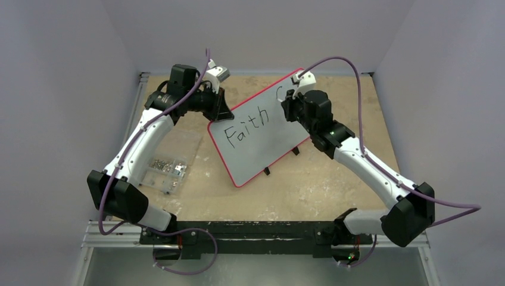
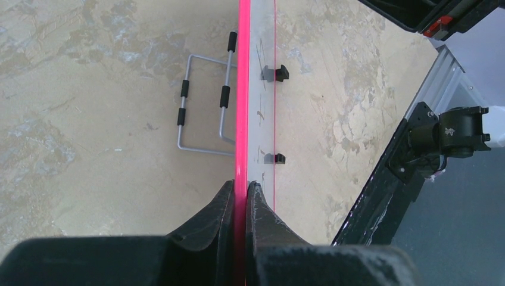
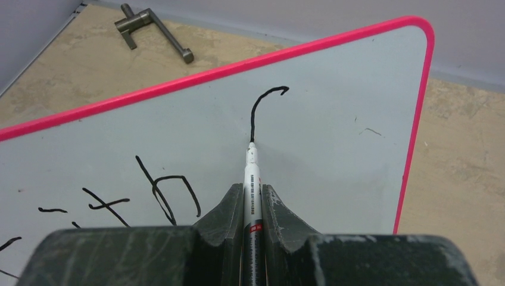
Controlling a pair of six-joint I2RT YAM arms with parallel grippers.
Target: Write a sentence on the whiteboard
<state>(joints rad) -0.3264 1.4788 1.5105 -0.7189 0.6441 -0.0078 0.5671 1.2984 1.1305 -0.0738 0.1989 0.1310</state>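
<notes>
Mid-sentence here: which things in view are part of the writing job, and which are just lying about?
In the job:
- whiteboard, rim clamped by the left gripper
- marker, held in the right gripper
- sentence, so far "Faith" plus one stroke

Lying about:
- clear pack of small metal parts
- wire frame
- metal handle

I can read one word on the whiteboard: the sentence reads only "Faith", handwritten in black. To its right stands a single hooked stroke, too partial to read. The marker has fine print on its barrel, too small to make out.
</notes>
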